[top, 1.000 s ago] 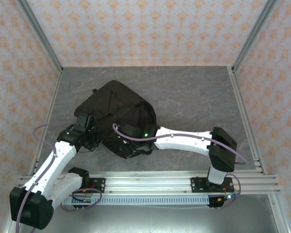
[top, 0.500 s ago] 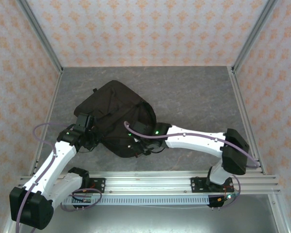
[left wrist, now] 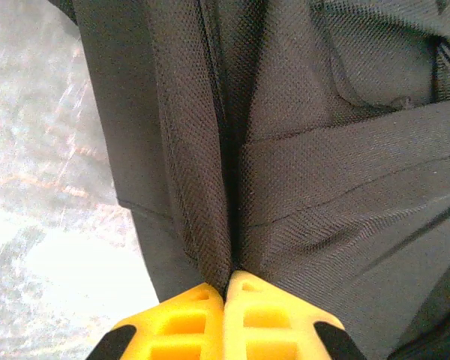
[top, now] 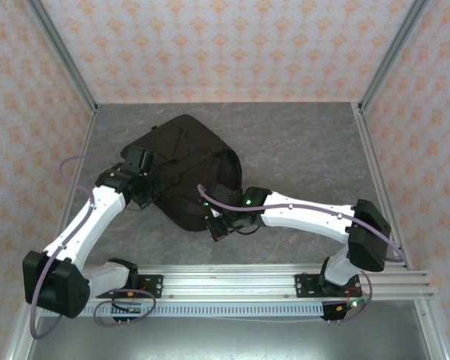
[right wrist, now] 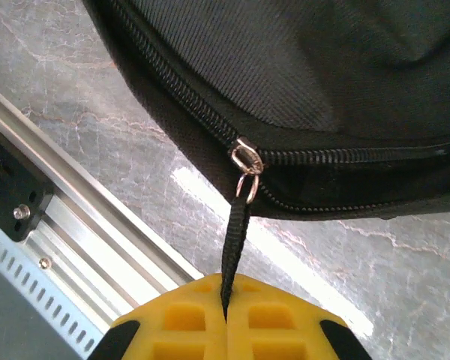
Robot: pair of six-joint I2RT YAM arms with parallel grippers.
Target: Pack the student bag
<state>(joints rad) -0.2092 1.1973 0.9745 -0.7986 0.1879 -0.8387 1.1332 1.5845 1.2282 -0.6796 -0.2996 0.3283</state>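
Note:
The student bag (top: 184, 161), a large black fabric backpack, lies on the grey table left of centre. My left gripper (top: 145, 187) is at its left edge, shut on a fold of the bag's fabric (left wrist: 210, 195). The yellow fingers (left wrist: 247, 315) meet with the cloth pinched between them. At the bag's near edge my right gripper (top: 217, 225) is shut on the black zipper pull strap (right wrist: 235, 247). The strap runs taut up to a metal ring on the slider (right wrist: 247, 159) of the bag's zipper (right wrist: 180, 97).
An aluminium rail (top: 232, 281) runs along the table's near edge, close under the right gripper, and is seen as a rail (right wrist: 75, 225) in the right wrist view. Patterned walls and metal posts (top: 64, 60) enclose the table. Bare grey table (top: 307, 150) lies right of the bag.
The left gripper has moved away from the arm bases, drawing the bag's left side with it. The right gripper has shifted right along the bag's edge.

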